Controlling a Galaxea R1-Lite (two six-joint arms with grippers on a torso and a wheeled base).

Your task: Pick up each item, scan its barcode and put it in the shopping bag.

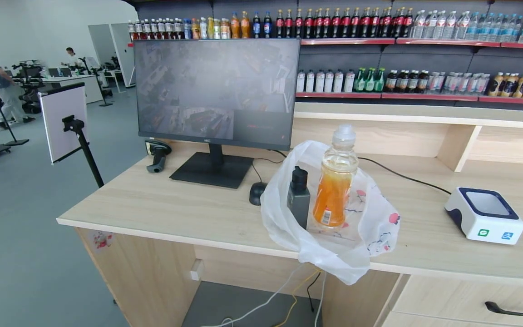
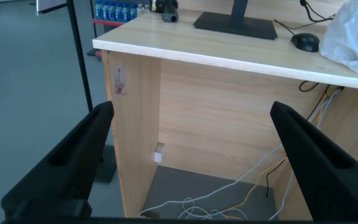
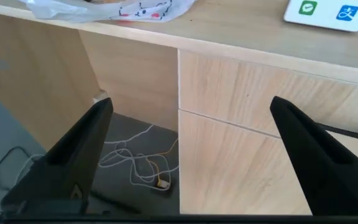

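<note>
A white plastic shopping bag [image 1: 334,227] sits open on the wooden counter [image 1: 175,204] near its front edge. Inside it stand an orange drink bottle [image 1: 334,181] with a clear cap and a dark grey boxy item [image 1: 298,196]. A white barcode scanner [image 1: 485,214] with a dark top window rests on the counter to the right of the bag. My left gripper [image 2: 191,162] hangs open in front of the counter's left end, higher than its top. My right gripper [image 3: 191,162] is open too, in front of the counter and higher than its top.
A monitor [image 1: 216,91] on a stand, a mouse [image 1: 257,192] and a handheld scanner [image 1: 157,156] occupy the counter's back left. Cables [image 2: 229,199] hang and lie under the counter. A stand with a white board [image 1: 68,122] is on the floor to the left. Bottle shelves line the back wall.
</note>
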